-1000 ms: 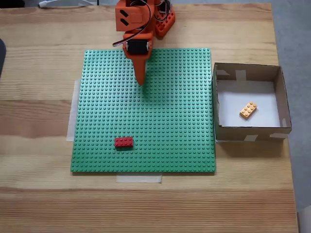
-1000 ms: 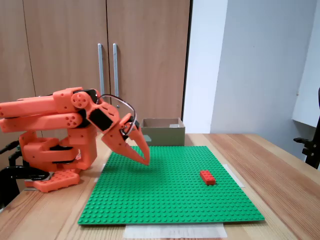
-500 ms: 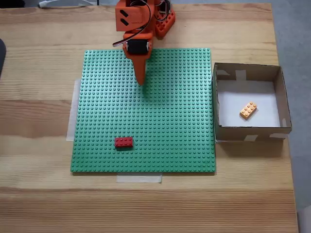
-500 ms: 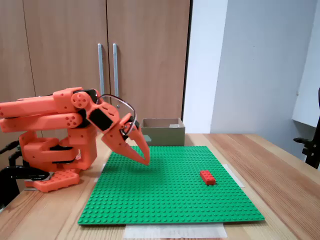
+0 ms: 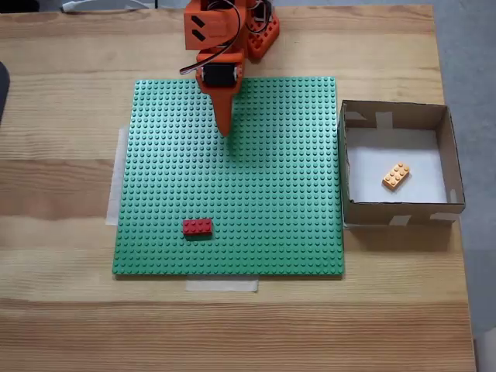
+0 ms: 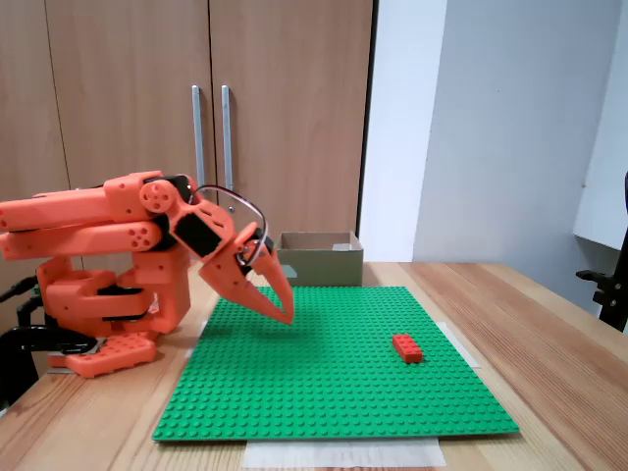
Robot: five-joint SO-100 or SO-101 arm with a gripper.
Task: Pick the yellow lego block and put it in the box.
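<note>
The yellow lego block point(image 5: 396, 176) lies tilted on the white floor of the box point(image 5: 345, 167), which stands right of the green baseplate point(image 5: 263, 178) in a fixed view. Another fixed view shows the box point(image 6: 319, 258) behind the baseplate point(image 6: 334, 363), its inside hidden. My orange gripper point(image 5: 225, 132) hangs folded back over the plate's far edge, tips pointing down, shut with nothing in it. From the side the gripper point(image 6: 286, 312) hovers just above the studs, far from the box.
A red brick point(image 5: 197, 227) sits on the baseplate near its front left; it also shows in another fixed view as the red brick point(image 6: 407, 347). The arm's base point(image 6: 98, 314) stands at the table's far edge. Bare wood surrounds the plate.
</note>
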